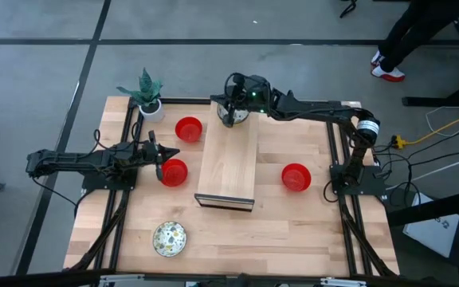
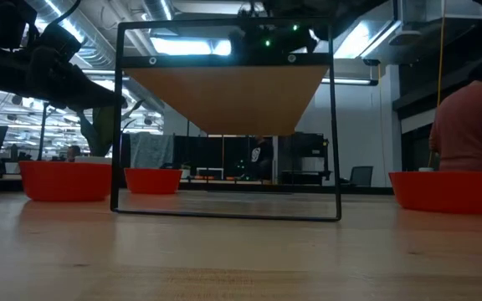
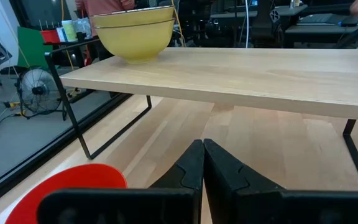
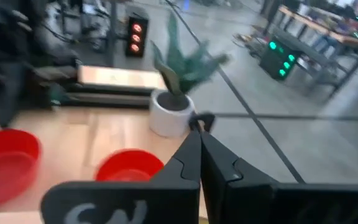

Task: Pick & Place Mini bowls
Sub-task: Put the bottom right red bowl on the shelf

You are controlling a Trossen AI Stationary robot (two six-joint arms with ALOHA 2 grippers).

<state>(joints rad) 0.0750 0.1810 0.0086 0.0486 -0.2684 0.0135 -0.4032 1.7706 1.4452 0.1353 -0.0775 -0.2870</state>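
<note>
Three red bowls stand on the wooden surface (image 1: 293,231) in the high view: one (image 1: 188,129) near the far edge, beside the raised wooden shelf (image 1: 229,163); one (image 1: 174,172) on the left of the shelf, just beside the left pincer; one (image 1: 296,177) on the shelf's right, well apart from both arms. One speckled cream bowl (image 1: 169,238) sits alone toward the near left of the surface. Another bowl (image 1: 231,116) stands on the far end of the shelf, under the right pincer; the left wrist view shows it as yellowish (image 3: 137,32), at the shelf's end.

The shelf is a pale board on a thin black wire frame and fills the middle of the surface between the two arms. A small white pot with a green plant (image 1: 148,97) stands at the far left corner. Cables trail on the floor to the right, and a person's red-and-white shoe (image 1: 388,70) shows at the far right. In the low view a person in a reddish top (image 2: 471,125) stands behind the table.

The left pincer (image 1: 158,156) hangs just beside the nearer red bowl, clenched on nothing. The right pincer (image 1: 231,108) is over the shelf's far end, clenched with nothing between its fingers. White letters on it in the right wrist view are too cut off to read.
</note>
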